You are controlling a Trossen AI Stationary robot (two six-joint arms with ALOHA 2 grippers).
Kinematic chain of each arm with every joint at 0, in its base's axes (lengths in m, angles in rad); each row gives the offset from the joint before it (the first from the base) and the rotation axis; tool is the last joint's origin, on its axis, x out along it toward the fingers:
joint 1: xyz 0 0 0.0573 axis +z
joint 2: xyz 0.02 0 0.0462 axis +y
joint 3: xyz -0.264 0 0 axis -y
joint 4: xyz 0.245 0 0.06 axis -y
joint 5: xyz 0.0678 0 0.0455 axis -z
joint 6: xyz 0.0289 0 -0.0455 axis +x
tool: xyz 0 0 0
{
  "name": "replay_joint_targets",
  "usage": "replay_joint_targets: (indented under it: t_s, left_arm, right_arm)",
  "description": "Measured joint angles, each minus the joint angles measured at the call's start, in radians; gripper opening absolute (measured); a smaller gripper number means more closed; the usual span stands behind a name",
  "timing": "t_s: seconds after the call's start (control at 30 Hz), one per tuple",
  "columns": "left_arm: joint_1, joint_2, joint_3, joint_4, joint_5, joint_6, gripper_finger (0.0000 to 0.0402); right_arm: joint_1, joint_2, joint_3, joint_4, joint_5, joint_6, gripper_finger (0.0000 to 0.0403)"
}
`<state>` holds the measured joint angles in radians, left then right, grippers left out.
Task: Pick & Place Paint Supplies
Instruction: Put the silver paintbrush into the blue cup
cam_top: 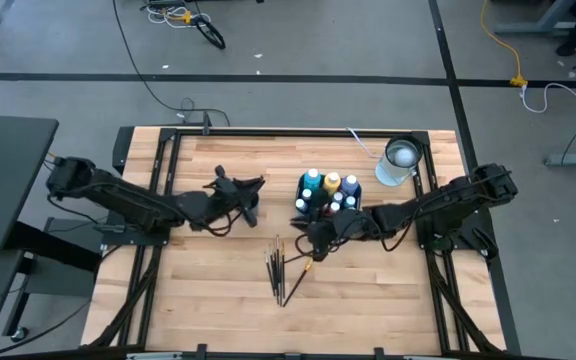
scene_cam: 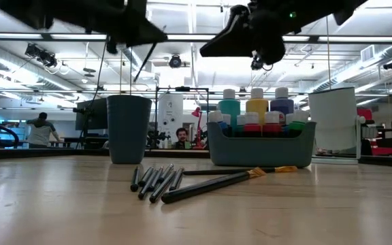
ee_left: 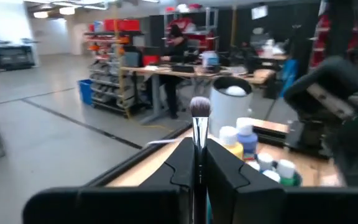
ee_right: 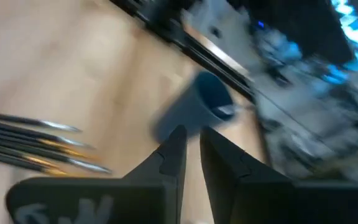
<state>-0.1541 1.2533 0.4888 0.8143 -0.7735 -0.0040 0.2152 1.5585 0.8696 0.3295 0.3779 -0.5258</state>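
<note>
A wooden surface (cam_top: 218,290) carried a caddy (scene_cam: 260,145) of paint bottles near its far edge. The left gripper (ee_left: 196,163) pinched a brush (ee_left: 199,124); the right gripper (ee_right: 190,149) seemed nearly closed, empty. Several brushes (cam_top: 281,268) remained mid-surface.

blurred: cup (ee_right: 194,112) in right wrist view | hidden: paintbrush (ee_left: 199,134) handle

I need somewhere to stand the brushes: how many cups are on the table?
2. A dark blue-grey cup stands left of the bottle bin in the low view. A pale cup stands near the table's far right corner, beyond the bin. None looks hidden.
</note>
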Motion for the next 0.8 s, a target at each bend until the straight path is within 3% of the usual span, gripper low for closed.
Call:
replay_joint_targets:
  t_s: [0.13, 0.33, 0.8]
  left_arm:
    - [0.046, 0.009, -0.128, 0.191, 0.011, 0.025, 0.0027]
    - [0.083, 0.009, -0.218, 0.240, 0.117, 0.035, 0.0030]
    - [0.085, 0.009, -0.246, 0.210, 0.105, -0.042, 0.0048]
  right_arm:
    - [-0.019, 0.000, 0.000, 0.013, -0.134, 0.064, 0.0065]
    - [-0.038, 0.000, 0.000, 0.035, -0.237, 0.126, 0.0097]
    - [-0.038, 0.000, 0.000, 0.030, -0.276, 0.125, 0.0130]
